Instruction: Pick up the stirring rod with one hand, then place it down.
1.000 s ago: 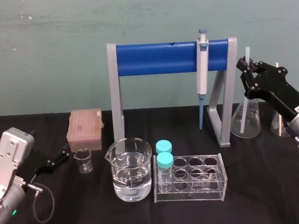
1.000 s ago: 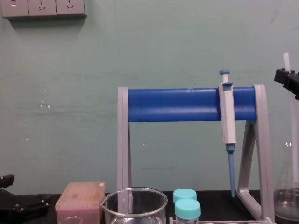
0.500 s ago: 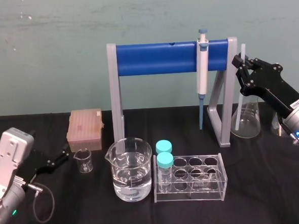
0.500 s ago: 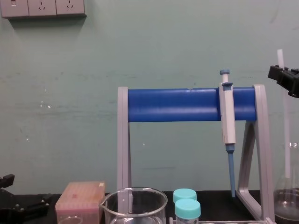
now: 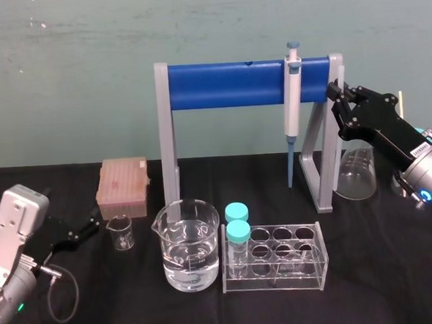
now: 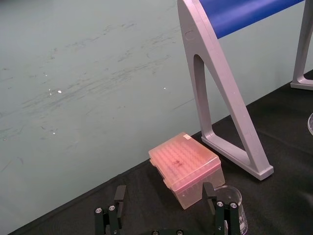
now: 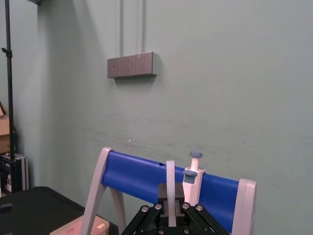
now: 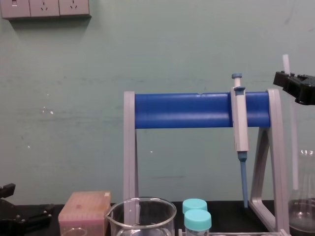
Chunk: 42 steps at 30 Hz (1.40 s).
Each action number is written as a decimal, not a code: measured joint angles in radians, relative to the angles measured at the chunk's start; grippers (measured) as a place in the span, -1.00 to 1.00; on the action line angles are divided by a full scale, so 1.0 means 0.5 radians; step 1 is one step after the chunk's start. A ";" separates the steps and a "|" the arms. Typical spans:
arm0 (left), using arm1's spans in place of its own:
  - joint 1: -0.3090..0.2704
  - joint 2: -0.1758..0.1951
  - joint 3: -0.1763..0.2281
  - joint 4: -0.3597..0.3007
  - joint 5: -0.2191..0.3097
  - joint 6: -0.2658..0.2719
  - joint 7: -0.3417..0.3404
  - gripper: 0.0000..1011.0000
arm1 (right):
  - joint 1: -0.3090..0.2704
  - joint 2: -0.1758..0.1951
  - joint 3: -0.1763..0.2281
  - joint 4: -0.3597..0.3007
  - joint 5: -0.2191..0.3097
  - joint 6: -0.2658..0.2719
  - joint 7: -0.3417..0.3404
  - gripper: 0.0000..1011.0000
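Beside the rack's [image 5: 248,84] right leg, your right gripper [image 5: 338,99] pinched the rod [image 8: 293,147] upright. It could knock that leg or the flask [image 5: 358,175] rim and slip. Your left gripper [image 5: 94,227] sat parked, jaws spread.

I see a scuffed pale green wall [image 8: 147,49] behind a black table [image 5: 387,269], with 3 grey sockets [image 8: 45,8] mounted high.

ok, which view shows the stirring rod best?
Chest view: the stirring rod stands out against the wall, above and below the right gripper. Right wrist view catches its top end; head view loses it against the grey pipette stand.
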 joint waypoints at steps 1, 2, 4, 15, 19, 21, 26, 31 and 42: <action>0.000 0.000 0.000 0.000 0.000 0.000 0.000 0.98 | 0.001 0.001 -0.002 0.001 0.001 0.001 0.003 -0.86; 0.000 0.000 0.000 0.000 0.000 0.000 0.000 0.98 | 0.003 0.003 -0.007 0.003 0.005 0.004 0.008 -0.86; 0.000 0.000 0.000 0.000 0.000 0.000 0.000 0.98 | 0.005 0.005 -0.011 0.005 0.007 0.006 0.013 -0.86; 0.000 0.000 0.000 0.000 0.000 0.000 0.000 0.98 | 0.011 0.013 -0.028 0.012 0.014 0.009 0.024 -0.86; 0.000 0.000 0.000 0.000 0.000 0.000 0.000 0.98 | 0.011 0.013 -0.032 0.014 0.016 0.008 0.024 -0.86; 0.000 0.000 0.000 0.000 0.000 0.000 0.000 0.98 | 0.011 0.014 -0.035 0.015 0.018 0.006 0.024 -0.86; 0.000 0.000 0.000 0.000 0.000 0.000 0.000 0.98 | 0.011 0.013 -0.038 0.016 0.018 0.004 0.024 -0.86; 0.000 0.000 0.000 0.000 0.000 0.000 0.000 0.98 | 0.007 0.015 -0.038 0.012 0.020 0.003 0.023 -0.86; 0.000 0.000 0.000 0.000 0.000 0.000 0.000 0.98 | -0.004 0.018 -0.034 0.005 0.028 0.001 0.022 -0.86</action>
